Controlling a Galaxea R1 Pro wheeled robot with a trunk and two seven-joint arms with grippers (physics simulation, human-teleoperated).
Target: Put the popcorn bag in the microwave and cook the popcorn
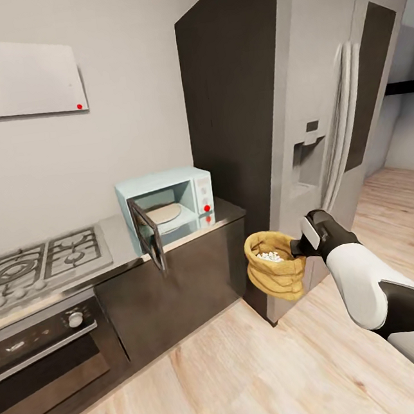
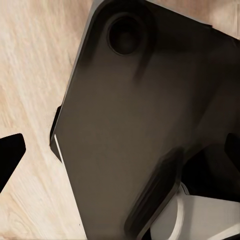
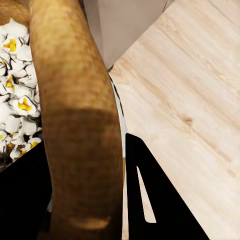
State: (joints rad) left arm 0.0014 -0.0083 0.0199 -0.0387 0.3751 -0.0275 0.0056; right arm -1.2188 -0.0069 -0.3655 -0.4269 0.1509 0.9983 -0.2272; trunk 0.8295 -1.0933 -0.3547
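One bag: we hold the popcorn bag (image 1: 277, 274) in our right gripper (image 1: 297, 247), clear of the countertop (image 1: 123, 240) and out over the wood floor (image 1: 253, 370), in front of the dark end panel beside the fridge (image 1: 332, 120).
Right gripper: clamped on the bag's rolled rim; in the right wrist view the tan rim (image 3: 80, 125) runs between our two dark fingers (image 3: 150, 200).
Bag contents: white and yellow popped popcorn (image 3: 15, 100) fills the mouth; we also see it as pale kernels from the head camera.
Bag attitude: roughly upright, mouth tipped slightly towards us.
Microwave: the microwave (image 1: 167, 199) sits on the countertop near its right end, its door (image 1: 147, 236) swung open towards the hob (image 1: 42, 259); the pale turntable shows inside. A red dot glows on its control panel.
Oven: the black oven (image 1: 44, 356) sits below the hob.
Left gripper: we cannot tell how its jaws stand; the left wrist view shows a dark robot body panel (image 2: 140, 125) over the wood floor.
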